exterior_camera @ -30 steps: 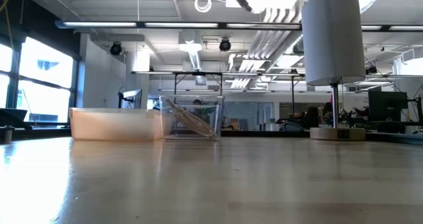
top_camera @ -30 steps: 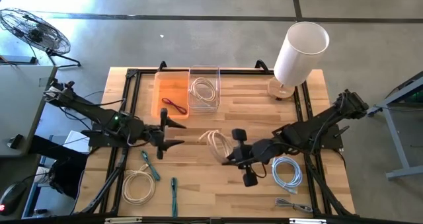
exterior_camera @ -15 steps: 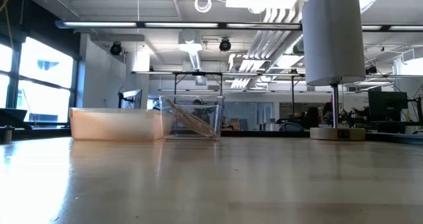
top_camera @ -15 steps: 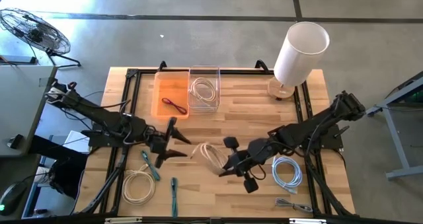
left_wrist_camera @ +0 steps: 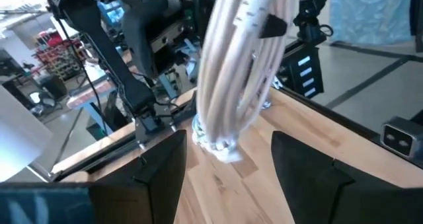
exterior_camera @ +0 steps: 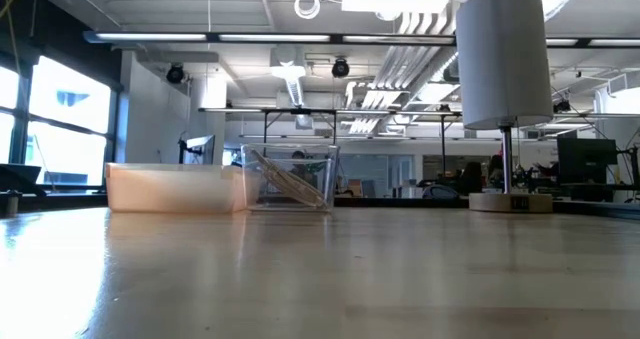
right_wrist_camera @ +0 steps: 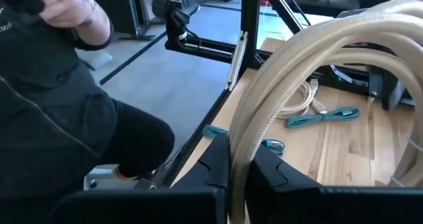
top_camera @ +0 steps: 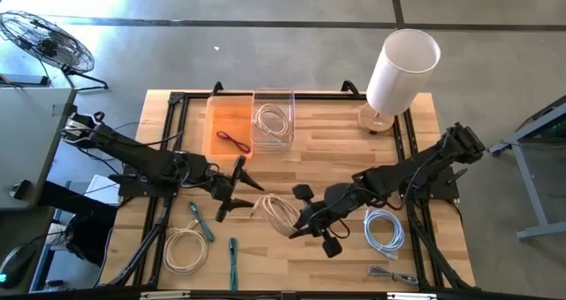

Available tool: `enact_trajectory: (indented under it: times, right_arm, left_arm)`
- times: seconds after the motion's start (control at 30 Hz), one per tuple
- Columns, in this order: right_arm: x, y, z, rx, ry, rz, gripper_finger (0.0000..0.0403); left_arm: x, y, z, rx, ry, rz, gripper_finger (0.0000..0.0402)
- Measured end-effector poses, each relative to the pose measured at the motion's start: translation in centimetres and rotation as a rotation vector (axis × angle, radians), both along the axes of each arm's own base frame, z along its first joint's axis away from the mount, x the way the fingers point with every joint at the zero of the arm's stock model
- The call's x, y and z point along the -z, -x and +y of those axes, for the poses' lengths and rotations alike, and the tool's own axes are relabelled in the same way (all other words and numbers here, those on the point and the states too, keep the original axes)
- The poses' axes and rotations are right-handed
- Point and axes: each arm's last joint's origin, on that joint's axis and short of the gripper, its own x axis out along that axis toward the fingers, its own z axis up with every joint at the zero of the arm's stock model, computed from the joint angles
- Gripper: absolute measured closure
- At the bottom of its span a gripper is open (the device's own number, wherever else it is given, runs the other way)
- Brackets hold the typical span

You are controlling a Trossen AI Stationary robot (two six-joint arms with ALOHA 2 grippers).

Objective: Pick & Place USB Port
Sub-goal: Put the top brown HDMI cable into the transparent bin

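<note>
High view: the cream cable is held mid-table by the right gripper, fingers clamped on it; the left gripper is spread beside it.

Left wrist view: the coil hangs between open fingers.

Right wrist view: a slack strand could be snagged at handover.

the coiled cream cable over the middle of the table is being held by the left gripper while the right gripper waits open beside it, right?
No, the arms are swapped. The coiled cream cable is held by the right gripper, shut on it, as the right wrist view shows. The left gripper is the open one beside it, its dark fingers apart on either side of the coil in the left wrist view.
</note>
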Motion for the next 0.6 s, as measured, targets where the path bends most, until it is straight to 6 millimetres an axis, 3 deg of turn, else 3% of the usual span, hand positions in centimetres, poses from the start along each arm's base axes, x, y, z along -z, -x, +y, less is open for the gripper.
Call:
enact_trajectory:
  times: [0.47, 0.6]
  right_arm:
    - [0.8, -0.8, -0.4, -0.015, -0.001, 0.024, 0.0393]
    - [0.9, -0.8, -0.5, -0.001, 0.006, 0.023, 0.0392]
  left_arm:
    - [0.9, -2.5, 0.8, 0.019, 0.049, -0.057, 0.0189]
    - [1.3, -2.9, 0.8, -0.008, 0.04, -0.045, 0.0228]
